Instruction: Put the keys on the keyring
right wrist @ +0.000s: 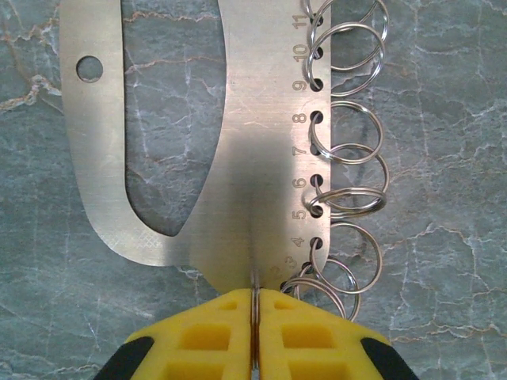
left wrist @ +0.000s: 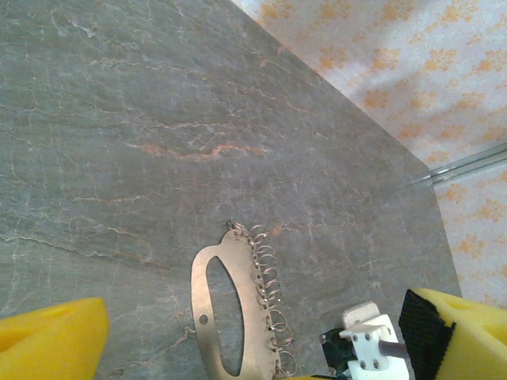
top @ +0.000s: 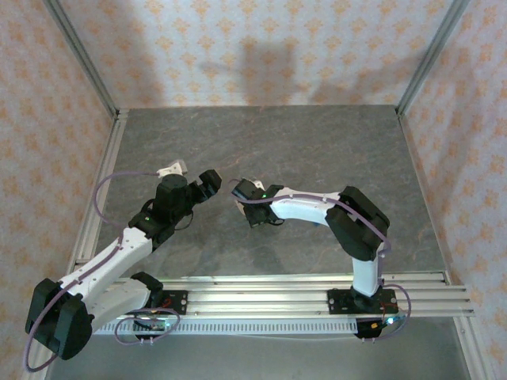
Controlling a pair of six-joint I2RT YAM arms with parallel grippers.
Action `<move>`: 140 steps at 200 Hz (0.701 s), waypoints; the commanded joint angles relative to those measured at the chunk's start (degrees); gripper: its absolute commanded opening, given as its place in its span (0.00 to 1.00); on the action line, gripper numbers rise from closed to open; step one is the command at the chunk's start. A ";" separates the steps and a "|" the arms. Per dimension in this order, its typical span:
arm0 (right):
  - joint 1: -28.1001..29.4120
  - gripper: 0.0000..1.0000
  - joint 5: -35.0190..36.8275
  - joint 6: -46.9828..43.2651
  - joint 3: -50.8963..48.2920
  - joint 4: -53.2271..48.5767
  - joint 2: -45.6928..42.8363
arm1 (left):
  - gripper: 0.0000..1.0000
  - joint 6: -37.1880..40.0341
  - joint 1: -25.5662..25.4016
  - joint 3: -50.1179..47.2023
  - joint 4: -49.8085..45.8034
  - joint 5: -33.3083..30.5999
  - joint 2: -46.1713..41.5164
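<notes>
1. Right wrist: right hand (right wrist: 253,324) closed together, clamped on thin metal piece over near end of keyring (right wrist: 261,142); keyring lying on tabletop (right wrist: 444,237), long axis straight ahead of that hand.
2. Left hand (top: 210,184) spread wide apart, near; right hand nearer.
3. Stamped beside holes carrying split rings (right wrist: 348,127): 3 through 11; no brand legible.

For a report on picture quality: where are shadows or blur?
Top view: soft arm shadows on the back wall. Right wrist view: a dark band on the metal plate above the right end effector; numbers sharp. Left wrist view: yellow fingers slightly blurred.
</notes>
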 commanded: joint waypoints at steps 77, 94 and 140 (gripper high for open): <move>0.16 0.00 3.13 -1.11 -1.42 -1.93 -1.57 | 0.97 -0.54 0.59 -0.53 0.41 -0.94 -0.81; 0.06 0.00 3.15 -1.22 -2.26 -0.54 -2.68 | 0.96 -0.54 0.57 -0.04 -0.34 -0.94 -0.60; -4.61 0.00 -5.77 -1.43 -4.96 6.15 -9.57 | 0.97 -3.37 0.51 5.52 -8.61 -3.91 3.47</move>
